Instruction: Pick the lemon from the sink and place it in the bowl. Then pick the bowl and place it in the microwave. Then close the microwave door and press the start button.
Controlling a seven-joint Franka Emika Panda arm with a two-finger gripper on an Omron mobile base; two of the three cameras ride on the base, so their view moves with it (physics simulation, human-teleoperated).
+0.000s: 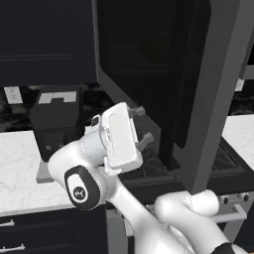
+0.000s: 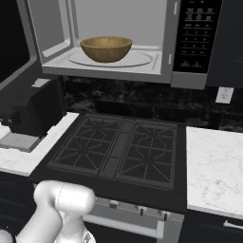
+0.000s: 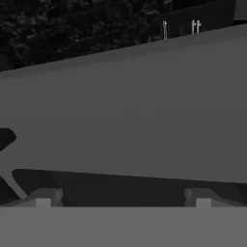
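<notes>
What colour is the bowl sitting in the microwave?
The bowl is brown, like wood. It shows best in the right base view, inside the open microwave.

No legible text, brand or number is present. The microwave [image 2: 142, 38] control panel [image 2: 196, 35] carries rows of small pale button markings, too small to read. A round emblem on the arm joint [image 1: 79, 188] is indistinct.

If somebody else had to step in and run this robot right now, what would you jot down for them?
Gripper: open, holding nothing, close beside the microwave door.
Bowl: on the round plate inside the microwave. I can't see into the bowl, so the lemon is unconfirmed.
Door: swung wide open.
Done: bowl placed in the microwave.
Left: push the door shut, then press start on the button panel.
</notes>
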